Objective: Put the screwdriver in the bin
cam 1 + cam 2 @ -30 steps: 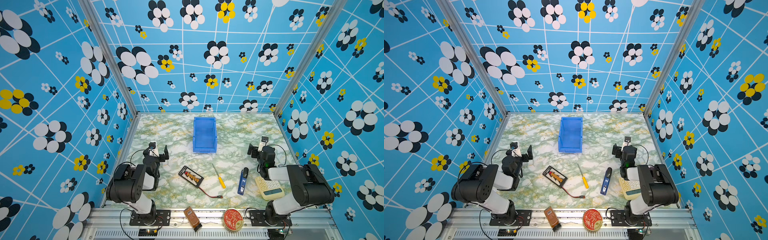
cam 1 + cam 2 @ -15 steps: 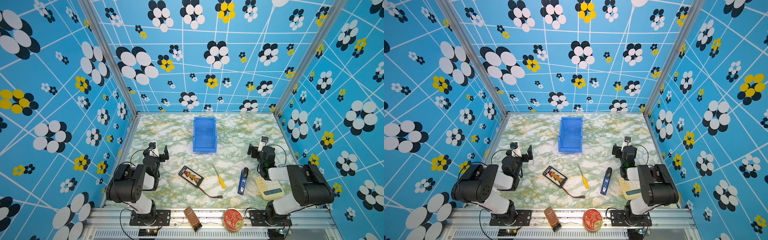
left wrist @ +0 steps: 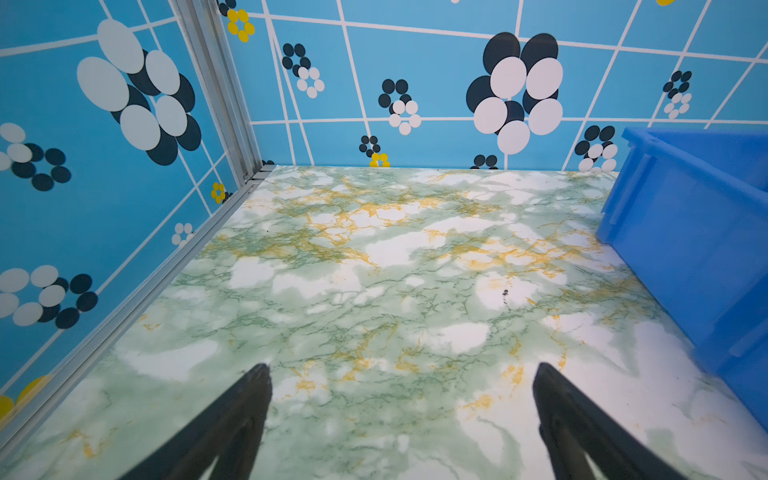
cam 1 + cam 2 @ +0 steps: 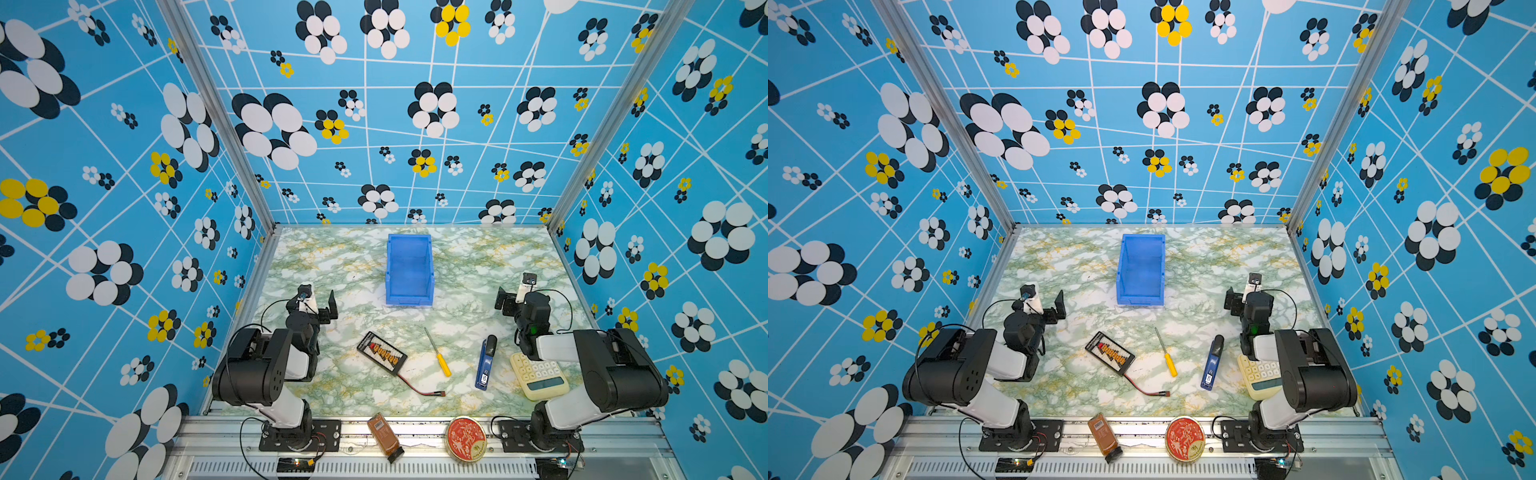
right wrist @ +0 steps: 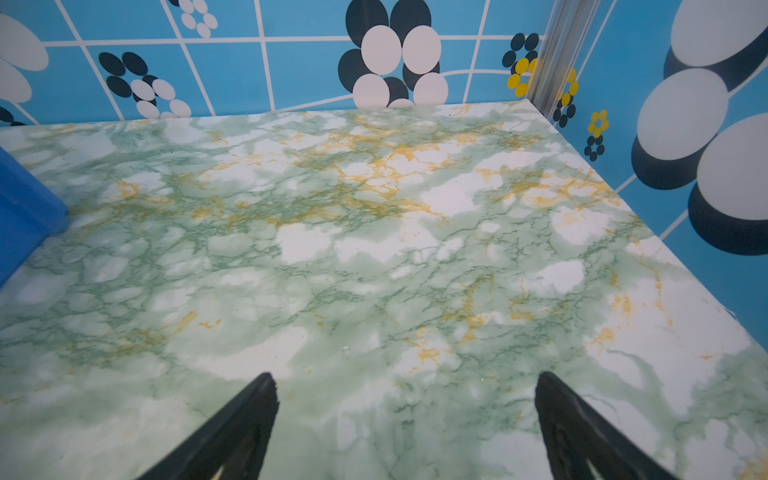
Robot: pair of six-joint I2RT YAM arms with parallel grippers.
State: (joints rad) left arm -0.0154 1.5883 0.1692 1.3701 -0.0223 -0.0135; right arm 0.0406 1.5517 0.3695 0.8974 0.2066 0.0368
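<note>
While both arms rest folded near their bases, the task is not yet begun. The screwdriver (image 4: pixel 437 352) lies flat on the marble table between a black connector board (image 4: pixel 381 353) and a blue stapler (image 4: pixel 485 363), well apart from the empty bin (image 4: pixel 409 300). The left gripper (image 3: pixel 401 374) and right gripper (image 5: pixel 405 382) both have fingers wide apart, holding nothing. I judge the next move is a reach down to the yellow handle.

My left gripper (image 3: pixel 401 370) has its two black fingers (image 3: pixel 232 419) spread wide apart, and only the green-and-white marbled tabletop (image 3: pixel 374 270) shows between them. A bright blue rectangular plastic bin (image 3: pixel 685 232) stands on that tabletop off to one side of me, near one finger but apart from it. Beyond the tabletop rise blue walls printed with flowers (image 3: pixel 415 83), joined by a silver metal corner post (image 3: pixel 216 83).
</note>
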